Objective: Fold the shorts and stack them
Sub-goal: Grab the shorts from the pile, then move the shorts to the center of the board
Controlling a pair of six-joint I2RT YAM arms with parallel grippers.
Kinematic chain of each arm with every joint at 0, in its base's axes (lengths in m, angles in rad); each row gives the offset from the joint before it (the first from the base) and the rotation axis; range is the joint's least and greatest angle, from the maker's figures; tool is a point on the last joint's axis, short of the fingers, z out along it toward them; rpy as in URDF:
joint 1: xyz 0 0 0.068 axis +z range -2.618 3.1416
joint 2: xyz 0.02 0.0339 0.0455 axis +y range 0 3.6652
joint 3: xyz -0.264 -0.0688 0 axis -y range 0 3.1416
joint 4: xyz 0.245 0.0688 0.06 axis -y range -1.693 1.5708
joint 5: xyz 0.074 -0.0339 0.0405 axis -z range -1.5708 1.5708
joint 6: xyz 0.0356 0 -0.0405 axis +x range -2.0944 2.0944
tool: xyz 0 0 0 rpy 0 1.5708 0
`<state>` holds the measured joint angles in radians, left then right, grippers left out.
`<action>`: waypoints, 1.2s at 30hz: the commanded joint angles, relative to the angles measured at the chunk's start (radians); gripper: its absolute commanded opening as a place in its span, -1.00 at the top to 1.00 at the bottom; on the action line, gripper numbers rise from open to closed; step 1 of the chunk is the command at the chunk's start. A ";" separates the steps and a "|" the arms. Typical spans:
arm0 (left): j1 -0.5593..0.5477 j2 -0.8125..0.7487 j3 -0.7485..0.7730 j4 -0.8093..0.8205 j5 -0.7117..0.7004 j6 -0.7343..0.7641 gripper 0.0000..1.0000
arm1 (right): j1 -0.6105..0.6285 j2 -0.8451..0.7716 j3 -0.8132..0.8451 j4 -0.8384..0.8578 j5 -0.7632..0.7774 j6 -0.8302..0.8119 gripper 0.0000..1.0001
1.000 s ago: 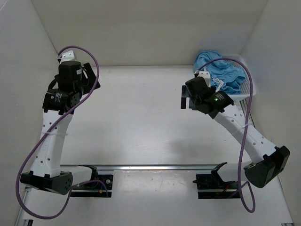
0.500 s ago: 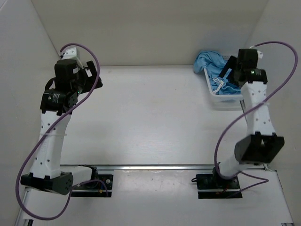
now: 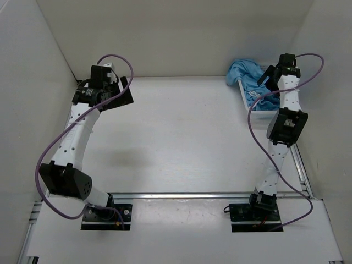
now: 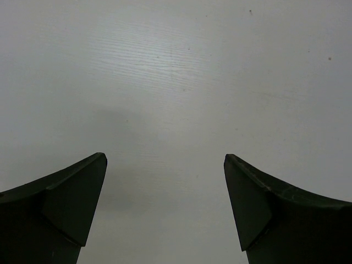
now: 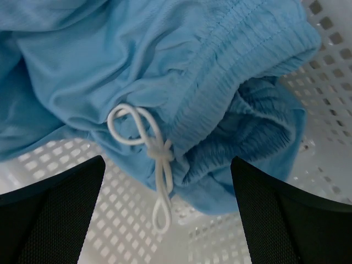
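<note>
Nothing of the fold is done yet: the shorts (image 5: 181, 71) lie crumpled in the basket (image 5: 330, 38) at the far right corner of the desk (image 3: 176, 137), and one part seems to spill over the rim toward the back wall, as far as the top view lets me tell. What is left, as I judge it, is lifting them out, spreading them on the desk, folding and stacking. My right jaws stand wide and hold nothing, hanging directly above the shorts. In the wrist view the elastic waistband and the knotted drawstring (image 5: 157, 151) sit between them. My left jaws are wide too, empty, over the desk at the far left, well apart from the shorts.
</note>
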<state>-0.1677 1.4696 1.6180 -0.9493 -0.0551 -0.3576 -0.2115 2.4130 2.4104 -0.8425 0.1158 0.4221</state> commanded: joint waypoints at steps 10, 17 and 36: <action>-0.015 0.132 0.046 0.014 -0.002 -0.017 -1.00 | -0.014 0.196 0.089 0.101 -0.108 0.089 -0.54; -0.024 0.143 0.057 0.014 0.008 -0.017 -1.00 | -0.014 0.083 0.079 0.157 -0.091 0.099 1.00; 0.050 -0.003 0.106 -0.048 0.138 -0.078 -1.00 | 0.361 -0.735 0.038 0.270 -0.369 0.049 1.00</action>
<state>-0.1505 1.5406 1.6737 -0.9741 0.0463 -0.4126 0.0620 1.7115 2.4775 -0.6060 -0.1612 0.4892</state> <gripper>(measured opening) 0.993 0.050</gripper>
